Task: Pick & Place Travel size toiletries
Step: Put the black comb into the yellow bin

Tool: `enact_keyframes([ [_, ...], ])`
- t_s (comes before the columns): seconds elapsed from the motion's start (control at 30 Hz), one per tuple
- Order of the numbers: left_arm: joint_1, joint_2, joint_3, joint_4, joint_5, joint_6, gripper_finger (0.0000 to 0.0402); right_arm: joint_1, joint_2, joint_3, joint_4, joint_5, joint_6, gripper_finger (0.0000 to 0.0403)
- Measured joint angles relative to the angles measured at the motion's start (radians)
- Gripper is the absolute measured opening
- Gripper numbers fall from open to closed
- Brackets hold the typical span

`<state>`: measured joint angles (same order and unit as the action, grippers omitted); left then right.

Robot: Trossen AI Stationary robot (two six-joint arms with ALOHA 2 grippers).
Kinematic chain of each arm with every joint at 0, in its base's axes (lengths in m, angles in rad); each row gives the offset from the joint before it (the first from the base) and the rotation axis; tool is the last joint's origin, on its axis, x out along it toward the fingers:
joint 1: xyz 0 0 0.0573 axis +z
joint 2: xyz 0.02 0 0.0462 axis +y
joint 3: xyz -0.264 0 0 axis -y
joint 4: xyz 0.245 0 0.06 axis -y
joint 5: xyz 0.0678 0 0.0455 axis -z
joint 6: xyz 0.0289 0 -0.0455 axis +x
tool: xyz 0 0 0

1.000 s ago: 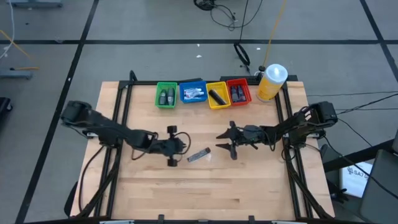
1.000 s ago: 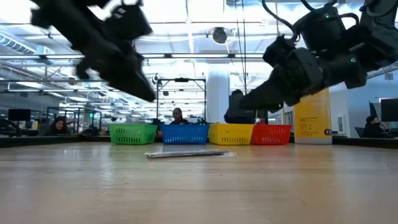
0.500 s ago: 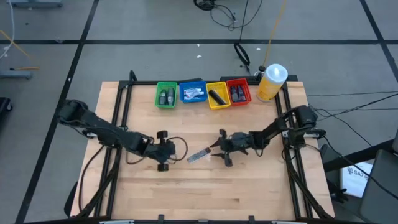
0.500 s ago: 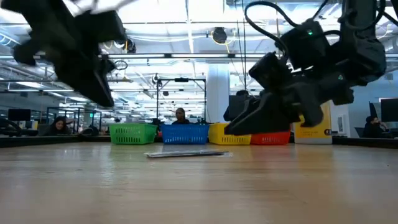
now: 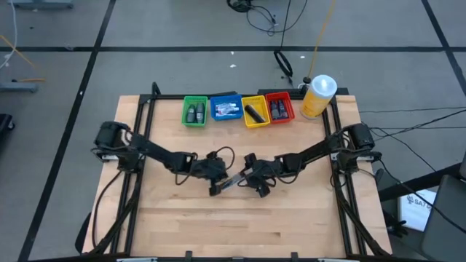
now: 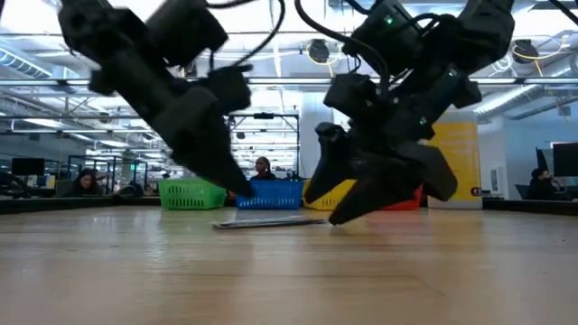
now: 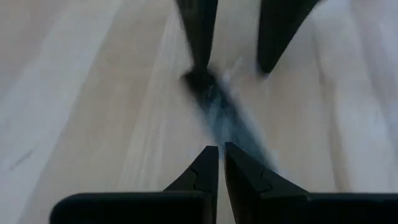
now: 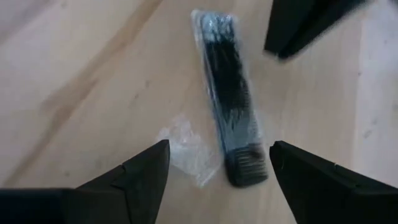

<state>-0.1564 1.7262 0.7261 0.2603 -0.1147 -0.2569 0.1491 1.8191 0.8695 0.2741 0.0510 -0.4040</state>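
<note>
High view: both arms reach inward to mid-table, left gripper (image 5: 218,180) and right gripper (image 5: 251,182) flanking the flat wrapped comb sachet (image 5: 233,180). Left wrist view: fingers pressed together, sachet blurred. Right wrist view: fingers spread wide around sachet (image 8: 227,99) on the wood.

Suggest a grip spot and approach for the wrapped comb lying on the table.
Take the wrapped comb across its narrow width near mid-length, coming straight down. It lies flat on the table, long and thin, so only the long edges offer purchase. The right pincer is open, straddling one end; the left pincer is shut at the other.
</note>
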Motion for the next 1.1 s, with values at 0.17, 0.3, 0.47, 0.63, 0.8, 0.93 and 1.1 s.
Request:
enact_keyframes([
  [0.17, 0.044, 0.111, 0.008, 0.111, 0.064, -0.019, 0.0026, 0.004, 0.000, 0.001, -0.003, 0.082, -0.062, 0.0271],
  [0.3, 0.068, 0.168, 0.017, 0.161, 0.081, -0.034, 0.0026, 0.003, 0.013, 0.002, 0.015, 0.111, -0.117, 0.0264],
  [0.47, 0.093, 0.213, 0.017, 0.243, 0.164, -0.040, 0.0026, 0.003, 0.060, 0.004, 0.074, 0.143, -0.168, 0.0256],
  [0.63, 0.098, 0.236, 0.017, 0.281, 0.180, -0.040, 0.0026, 0.006, 0.102, 0.005, 0.120, 0.208, -0.235, 0.0241],
  [0.8, 0.098, 0.227, 0.016, 0.273, 0.184, -0.030, 0.0026, 0.009, 0.111, 0.004, 0.115, 0.212, -0.207, 0.0202],
  [0.93, 0.097, 0.211, 0.015, 0.261, 0.184, -0.001, 0.0026, 0.031, 0.112, 0.003, 0.076, 0.289, -0.106, 0.0142],
  [1.1, 0.098, 0.167, 0.013, 0.208, 0.180, 0.052, 0.0026, 0.064, 0.085, 0.002, -0.043, 0.385, 0.057, 0.0052],
])
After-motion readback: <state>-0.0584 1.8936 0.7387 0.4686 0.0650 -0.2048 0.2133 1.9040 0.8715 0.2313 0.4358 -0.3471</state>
